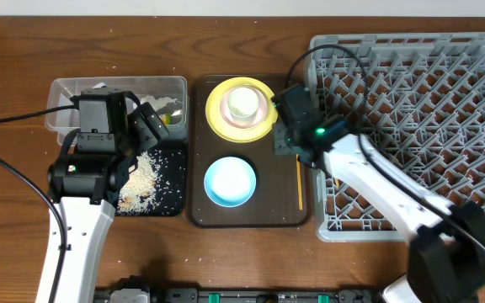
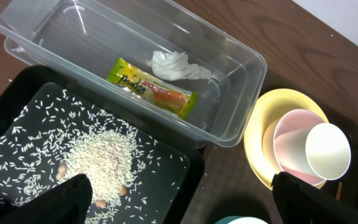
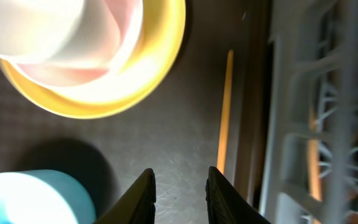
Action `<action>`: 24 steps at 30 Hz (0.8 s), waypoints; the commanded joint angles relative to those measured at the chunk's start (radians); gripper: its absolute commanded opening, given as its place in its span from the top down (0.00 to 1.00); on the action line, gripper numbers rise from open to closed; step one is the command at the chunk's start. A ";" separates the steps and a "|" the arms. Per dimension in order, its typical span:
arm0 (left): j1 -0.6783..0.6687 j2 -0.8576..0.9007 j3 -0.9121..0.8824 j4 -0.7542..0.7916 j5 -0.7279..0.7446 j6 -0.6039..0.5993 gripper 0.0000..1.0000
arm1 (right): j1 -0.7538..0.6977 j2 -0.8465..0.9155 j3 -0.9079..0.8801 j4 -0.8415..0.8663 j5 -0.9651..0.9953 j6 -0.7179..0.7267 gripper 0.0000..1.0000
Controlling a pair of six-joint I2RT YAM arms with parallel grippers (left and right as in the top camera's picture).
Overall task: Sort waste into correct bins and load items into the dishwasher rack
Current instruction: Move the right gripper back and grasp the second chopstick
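Observation:
In the clear tub (image 2: 241, 93) lie a crumpled white tissue (image 2: 178, 65) and a yellow-green wrapper (image 2: 152, 88). Rice (image 2: 98, 158) is piled in the black tray (image 2: 17, 99). My left gripper (image 2: 191, 202) hangs wide open over that tray's far edge, holding nothing. On the yellow plate (image 1: 217, 118) a pink bowl (image 2: 288, 140) holds the white cup (image 2: 325, 151). The blue bowl (image 1: 230, 181) sits in front of it. A chopstick (image 3: 224, 112) lies by the grey rack (image 1: 419, 126). My right gripper (image 3: 180, 186) hovers beside the chopstick, jaws narrowly apart and empty.
Plate, bowls and chopstick all rest on a dark brown serving tray (image 1: 251, 215) between the black tray and the rack. The rack's wall (image 3: 291, 124) rises just right of the chopstick. Cables trail from both arms across the wooden table (image 1: 15, 50).

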 commanded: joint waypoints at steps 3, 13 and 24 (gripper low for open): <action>0.004 -0.004 0.013 0.000 -0.005 0.006 0.05 | 0.026 0.101 -0.009 0.000 0.095 0.045 0.75; 0.004 -0.004 0.013 0.000 -0.005 0.006 0.05 | 0.026 0.209 -0.009 -0.002 0.148 0.112 0.75; 0.004 -0.004 0.013 0.000 -0.005 0.006 0.05 | 0.026 0.212 -0.015 -0.039 0.145 0.200 0.66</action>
